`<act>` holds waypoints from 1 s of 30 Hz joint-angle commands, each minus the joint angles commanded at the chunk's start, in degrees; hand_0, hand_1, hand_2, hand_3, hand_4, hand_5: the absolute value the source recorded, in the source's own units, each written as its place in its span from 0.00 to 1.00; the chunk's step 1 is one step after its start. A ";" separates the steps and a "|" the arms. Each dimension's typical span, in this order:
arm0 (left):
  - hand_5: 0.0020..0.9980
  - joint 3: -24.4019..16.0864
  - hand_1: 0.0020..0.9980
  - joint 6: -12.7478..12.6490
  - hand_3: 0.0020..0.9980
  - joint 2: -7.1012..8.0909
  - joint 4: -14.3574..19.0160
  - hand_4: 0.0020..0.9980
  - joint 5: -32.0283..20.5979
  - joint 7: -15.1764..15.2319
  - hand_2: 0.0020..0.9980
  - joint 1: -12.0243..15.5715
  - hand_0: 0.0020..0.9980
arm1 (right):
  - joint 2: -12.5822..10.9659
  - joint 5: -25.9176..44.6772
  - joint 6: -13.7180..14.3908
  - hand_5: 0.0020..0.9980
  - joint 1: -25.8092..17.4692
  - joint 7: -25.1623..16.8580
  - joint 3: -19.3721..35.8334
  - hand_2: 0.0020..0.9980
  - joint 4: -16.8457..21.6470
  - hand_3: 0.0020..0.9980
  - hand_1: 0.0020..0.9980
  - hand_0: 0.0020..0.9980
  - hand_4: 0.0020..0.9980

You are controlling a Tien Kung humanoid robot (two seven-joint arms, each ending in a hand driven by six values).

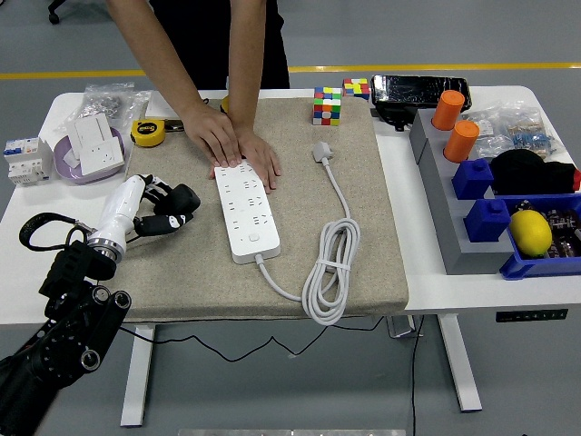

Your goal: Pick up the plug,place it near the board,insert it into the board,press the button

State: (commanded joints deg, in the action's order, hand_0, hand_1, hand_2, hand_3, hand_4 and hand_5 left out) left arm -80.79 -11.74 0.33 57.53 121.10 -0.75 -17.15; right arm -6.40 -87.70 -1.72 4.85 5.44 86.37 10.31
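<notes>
A white power strip (243,211) lies lengthwise on the beige mat (363,263). Its button sits near its front end, and its cord (331,272) coils to the right. The white plug (321,151) rests on the mat at the cord's far end, right of the strip. A person's two hands (238,150) press down on the strip's far end. My left hand (166,210) is down at the mat's left edge, left of the strip, its black fingers loosely relaxed and holding nothing. It is far from the plug.
A yellow tape measure (148,133), a purple bowl (71,168) with a white socket part and a breaker (25,159) lie at the left. Puzzle cubes (328,104) stand at the mat's far edge. Grey and blue bins (508,218) with orange cups and a lemon fill the right.
</notes>
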 joint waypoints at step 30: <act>0.10 9.15 0.40 2.26 0.35 3.47 11.27 0.47 -4.15 -1.40 0.29 -1.95 0.55 | -0.36 -0.26 -0.08 0.89 0.02 0.02 -0.44 0.75 0.00 0.78 0.76 0.85 1.00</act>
State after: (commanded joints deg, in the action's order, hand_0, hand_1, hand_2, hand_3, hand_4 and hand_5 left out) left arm -71.64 -9.48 3.80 68.80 116.95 -2.16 -19.10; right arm -6.77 -87.96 -1.80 4.87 5.46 85.93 10.31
